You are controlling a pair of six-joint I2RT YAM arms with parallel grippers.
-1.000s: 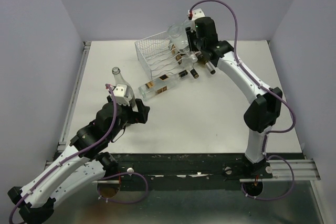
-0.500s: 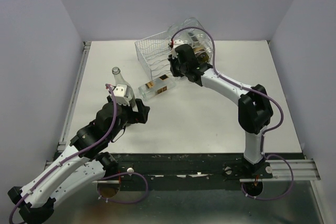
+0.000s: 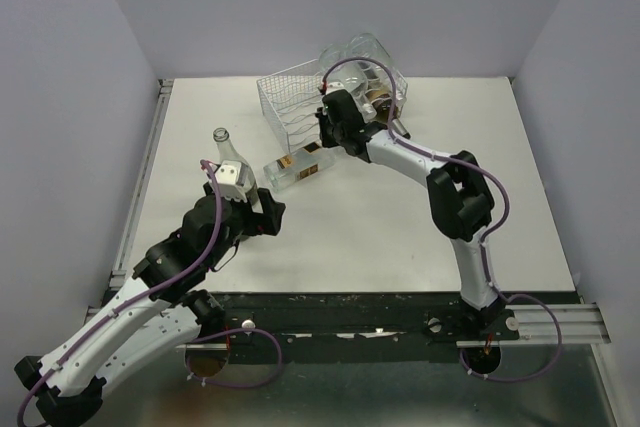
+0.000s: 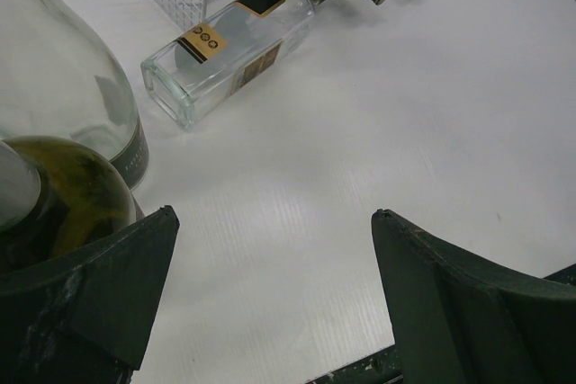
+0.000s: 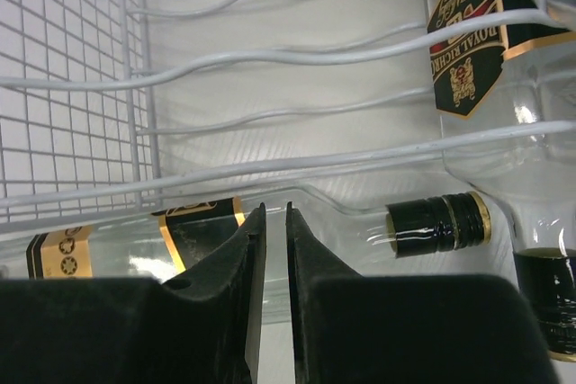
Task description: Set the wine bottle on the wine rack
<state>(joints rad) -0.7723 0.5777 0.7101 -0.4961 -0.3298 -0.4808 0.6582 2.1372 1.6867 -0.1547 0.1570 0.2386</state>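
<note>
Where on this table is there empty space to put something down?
The widest bare stretch of table lies in the middle, between the lying square bottle and the near edge. The far-left corner, beyond the standing bottle, is free too. It is crowded around the wine rack, where bottles and the right gripper bunch.

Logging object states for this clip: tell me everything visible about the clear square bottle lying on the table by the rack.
The square bottle is clear glass, seemingly empty, with gold-and-black labels and a black cap. It lies on its side on the white table, base toward the left arm, neck end just in front of the wine rack. Nothing grips it.
</note>
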